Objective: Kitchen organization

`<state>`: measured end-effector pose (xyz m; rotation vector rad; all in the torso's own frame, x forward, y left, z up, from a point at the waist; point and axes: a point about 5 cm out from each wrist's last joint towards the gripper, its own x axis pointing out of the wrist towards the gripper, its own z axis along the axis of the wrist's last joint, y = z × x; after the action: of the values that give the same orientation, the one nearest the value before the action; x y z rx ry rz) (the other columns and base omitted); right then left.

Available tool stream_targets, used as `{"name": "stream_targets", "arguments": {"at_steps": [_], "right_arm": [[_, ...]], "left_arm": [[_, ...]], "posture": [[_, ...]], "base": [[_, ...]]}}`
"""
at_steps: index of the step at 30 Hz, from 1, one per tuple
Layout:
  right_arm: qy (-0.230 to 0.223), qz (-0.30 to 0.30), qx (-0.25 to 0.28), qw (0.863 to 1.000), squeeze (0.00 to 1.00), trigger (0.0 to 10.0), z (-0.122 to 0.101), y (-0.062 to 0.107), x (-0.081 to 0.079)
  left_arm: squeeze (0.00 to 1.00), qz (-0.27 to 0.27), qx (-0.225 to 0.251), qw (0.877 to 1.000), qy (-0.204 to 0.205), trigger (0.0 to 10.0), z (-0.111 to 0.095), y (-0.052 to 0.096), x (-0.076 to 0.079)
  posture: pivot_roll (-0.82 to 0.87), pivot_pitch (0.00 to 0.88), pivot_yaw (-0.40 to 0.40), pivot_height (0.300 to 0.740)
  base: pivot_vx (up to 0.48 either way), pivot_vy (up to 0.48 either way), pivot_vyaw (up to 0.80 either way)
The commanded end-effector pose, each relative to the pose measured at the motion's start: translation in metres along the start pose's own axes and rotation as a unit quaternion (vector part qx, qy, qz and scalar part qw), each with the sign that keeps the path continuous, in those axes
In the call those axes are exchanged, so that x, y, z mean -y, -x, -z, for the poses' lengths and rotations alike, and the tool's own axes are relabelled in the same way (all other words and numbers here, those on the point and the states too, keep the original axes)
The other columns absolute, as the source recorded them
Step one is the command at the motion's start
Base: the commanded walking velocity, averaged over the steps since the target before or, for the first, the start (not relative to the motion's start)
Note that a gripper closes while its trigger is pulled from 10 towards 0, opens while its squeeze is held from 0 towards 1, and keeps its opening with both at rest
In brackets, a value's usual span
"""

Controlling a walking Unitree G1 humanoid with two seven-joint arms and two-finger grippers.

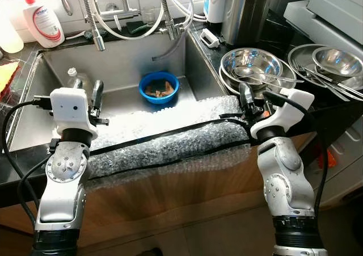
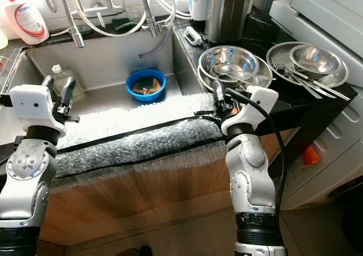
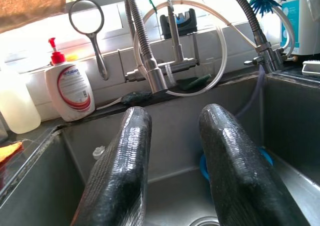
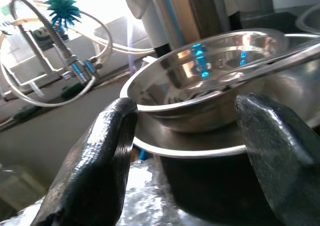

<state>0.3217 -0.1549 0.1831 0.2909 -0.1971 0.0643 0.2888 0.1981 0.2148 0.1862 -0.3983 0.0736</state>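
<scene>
A long strip of bubble wrap [image 1: 164, 142] with black bands lies over the front edge of the sink [image 1: 119, 63], its long axis running across from the left gripper [image 1: 88, 94] to the right gripper [image 1: 248, 97]. The left gripper hovers above the wrap's left end, fingers [image 3: 122, 171] parted with nothing between them, pointing over the basin toward its back wall. The right gripper sits at the wrap's right end, fingers spread and unloaded, aimed at the stacked steel bowls [image 4: 210, 90] just ahead of it. Behind the left gripper stands a soap bottle [image 3: 70, 88] with a red-and-white label; its writing is too blurred to read.
</scene>
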Motion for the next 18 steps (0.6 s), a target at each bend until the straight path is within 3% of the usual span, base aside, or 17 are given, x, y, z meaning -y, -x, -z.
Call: {"name": "stream_targets", "arguments": {"at_steps": [1, 18], "right_arm": [[0.021, 0.001, 0.007, 1.000, 0.00, 10.0, -0.003, 0.001, -0.001], [0.058, 0.060, 0.041, 0.996, 0.00, 10.0, -0.012, 0.004, 0.015]], "left_arm": [[0.00, 0.003, -0.007, 1.000, 0.000, 10.0, 0.002, -0.001, 0.001], [0.00, 0.006, -0.006, 1.000, 0.005, 10.0, 0.002, -0.001, 0.003]], "posture": [[-0.06, 0.112, 0.051, 0.740], [-0.06, 0.115, 0.053, 0.740]], "base": [[0.000, 0.000, 0.00], [0.000, 0.000, 0.00]]}}
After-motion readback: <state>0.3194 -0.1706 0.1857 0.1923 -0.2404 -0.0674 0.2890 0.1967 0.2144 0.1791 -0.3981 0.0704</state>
